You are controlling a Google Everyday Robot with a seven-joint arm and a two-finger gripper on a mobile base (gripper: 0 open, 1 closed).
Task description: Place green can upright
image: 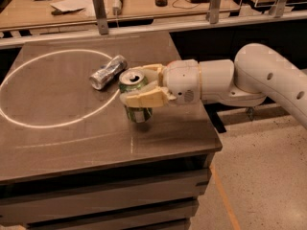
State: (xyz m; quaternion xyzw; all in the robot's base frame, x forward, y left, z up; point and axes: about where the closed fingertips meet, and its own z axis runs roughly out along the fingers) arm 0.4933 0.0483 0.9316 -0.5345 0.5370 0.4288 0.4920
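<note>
Gripping the green can across its upper half, the gripper reaches in from the right on a white arm. Its two tan fingers are closed on opposite sides of the can wall, just under the rim. The can stands upright between them, silver top and pull tab facing up. Its lower half hangs clear below the fingers, with the base at or just above the dark table; whether it rests on the surface cannot be told. Just beyond the fingertips, farther from the arm, a silver can lies on its side, close to the green can but apart from it. A white ring drawn on the table spreads away from the fingertips, and the green can is at the part of the ring nearest the gripper.

Handling, as judged: a thin-walled drink can is light and stiff along its axis, but it crushes easily from the side and its glossy skin is slippery. A hold across the diameter near the rim, with modest squeeze, suits it best, because the wall resists buckling there. Release calls for the base to sit flat on the table before the fingers part. The gripper should then draw straight back toward the arm, since so light a can tips at a small nudge.
</note>
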